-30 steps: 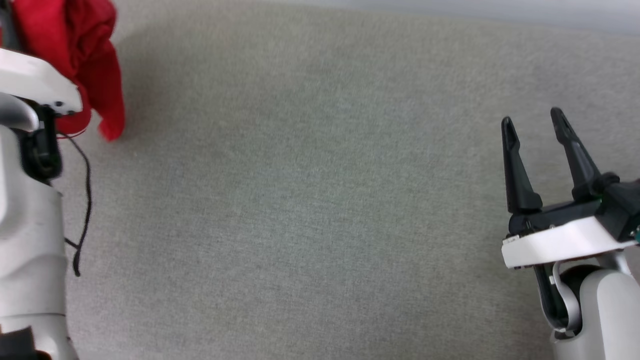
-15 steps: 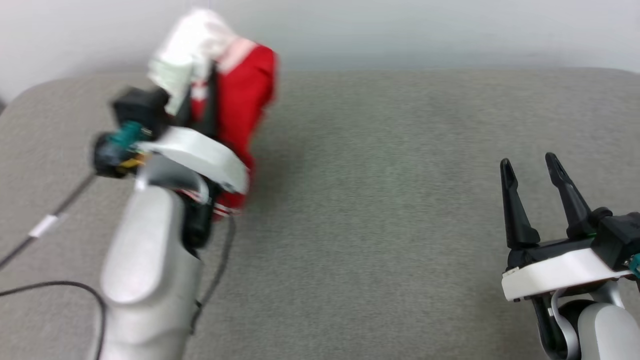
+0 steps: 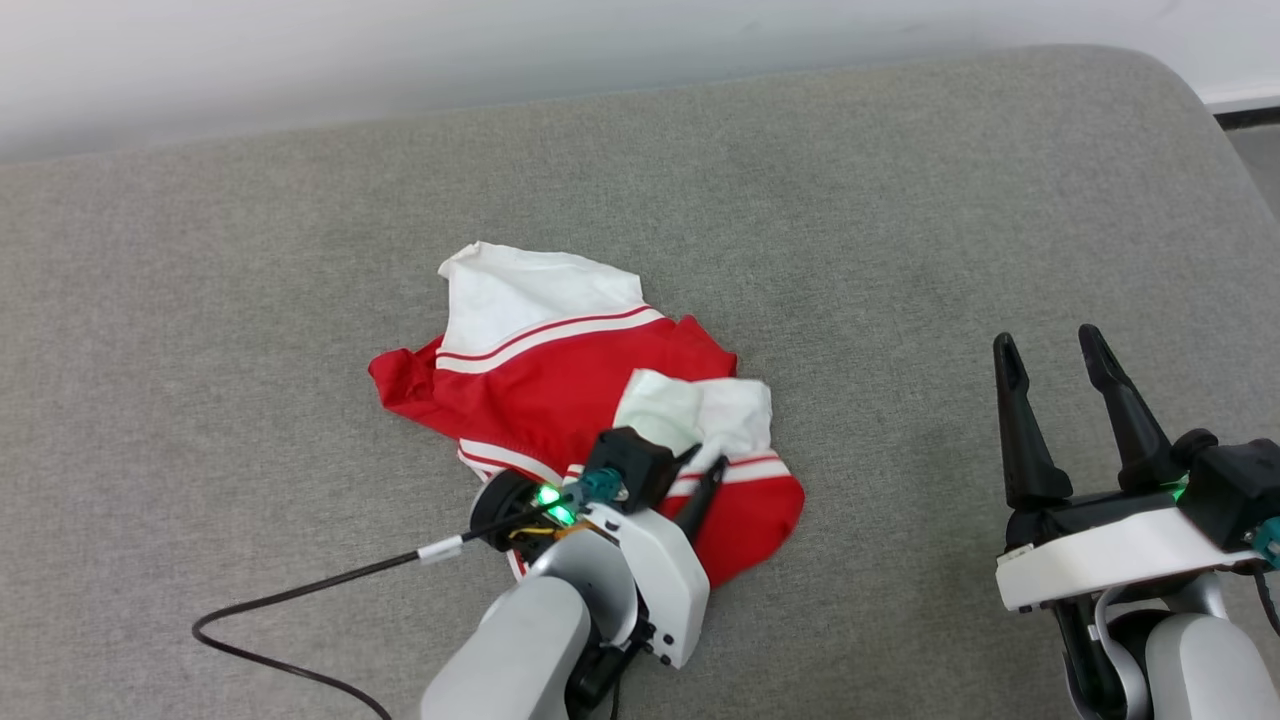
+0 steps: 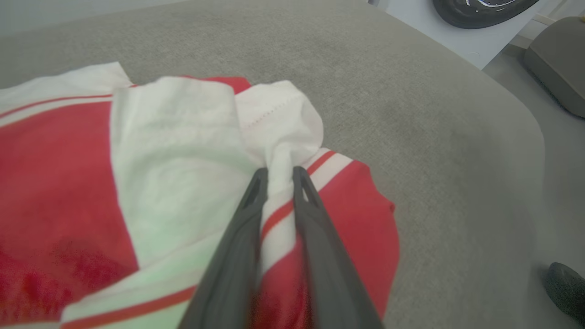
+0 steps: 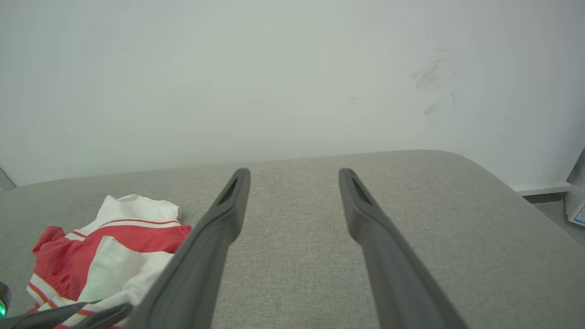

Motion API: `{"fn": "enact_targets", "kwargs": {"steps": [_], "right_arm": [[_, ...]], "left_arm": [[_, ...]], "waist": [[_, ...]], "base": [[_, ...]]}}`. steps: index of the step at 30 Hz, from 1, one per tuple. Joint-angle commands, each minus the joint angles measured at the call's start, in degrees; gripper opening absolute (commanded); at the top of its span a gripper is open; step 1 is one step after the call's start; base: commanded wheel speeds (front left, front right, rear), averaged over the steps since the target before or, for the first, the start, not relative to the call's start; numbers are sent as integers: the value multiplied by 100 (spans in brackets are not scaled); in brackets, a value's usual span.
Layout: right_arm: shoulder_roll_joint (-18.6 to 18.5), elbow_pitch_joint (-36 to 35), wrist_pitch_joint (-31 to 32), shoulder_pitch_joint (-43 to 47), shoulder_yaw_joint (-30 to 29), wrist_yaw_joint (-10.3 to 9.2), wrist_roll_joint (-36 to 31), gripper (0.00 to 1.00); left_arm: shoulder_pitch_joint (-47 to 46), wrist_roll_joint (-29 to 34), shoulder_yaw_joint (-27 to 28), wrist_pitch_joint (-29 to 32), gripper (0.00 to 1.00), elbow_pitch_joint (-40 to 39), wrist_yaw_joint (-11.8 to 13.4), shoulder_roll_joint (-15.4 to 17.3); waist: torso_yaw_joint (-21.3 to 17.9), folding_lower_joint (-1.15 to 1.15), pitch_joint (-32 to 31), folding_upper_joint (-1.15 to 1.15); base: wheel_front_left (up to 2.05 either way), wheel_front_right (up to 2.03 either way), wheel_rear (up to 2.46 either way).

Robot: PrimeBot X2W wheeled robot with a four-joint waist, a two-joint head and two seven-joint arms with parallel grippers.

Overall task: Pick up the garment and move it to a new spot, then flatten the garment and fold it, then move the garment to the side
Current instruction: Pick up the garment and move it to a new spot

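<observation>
The garment (image 3: 560, 390), red with white sleeves and striped trim, lies crumpled on the grey padded surface (image 3: 900, 200) near its middle. My left gripper (image 3: 703, 462) rests low at the garment's near right part. In the left wrist view its fingers (image 4: 247, 214) pinch a raised fold of white and striped fabric (image 4: 279, 151), with the left gripper (image 4: 279, 170) nearly shut on it. The garment (image 5: 68, 260) also lies at the lower left of the right wrist view. My right gripper (image 3: 1045, 350) hovers open and empty over bare surface to the right, with wide jaws (image 5: 295, 176).
A black cable (image 3: 300, 595) trails from the left wrist across the surface at the lower left. A pale wall (image 5: 274, 82) backs the surface. The surface's rounded right edge (image 3: 1215, 150) drops to the floor, where a dark round thing (image 4: 484, 7) and a grey block (image 4: 557, 59) stand.
The head camera has swung. The garment hung bunched in the air from my left gripper; now it lies on the surface with the gripper lowered onto it. My right gripper stays open.
</observation>
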Motion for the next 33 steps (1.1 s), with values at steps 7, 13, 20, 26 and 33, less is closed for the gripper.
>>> {"fn": "enact_targets", "kwargs": {"steps": [7,13,20,26,33], "right_arm": [[18,172,-93,-94,-50,-1,-15,100],[16,235,-55,8,-114,-1,-72,100],[16,260,59,203,-207,-1,-145,100],[16,274,157,381,-229,-1,-133,100],[16,242,267,661,-250,-1,-127,100]], "left_arm": [[-24,-451,-337,-739,100,-154,179,4],[-50,-528,-225,-1317,100,-569,507,5],[231,-501,425,-1571,100,-978,1028,335],[763,-531,1127,-1613,100,-1228,1424,798],[1504,-540,1534,-1615,100,-1488,1589,1198]], "waist": [[184,0,-107,0],[433,0,-329,0],[731,0,-616,0],[823,0,-833,0],[818,0,-1075,0]], "base": [[0,0,0],[0,0,0],[0,0,0],[0,0,0],[0,0,0]]}}
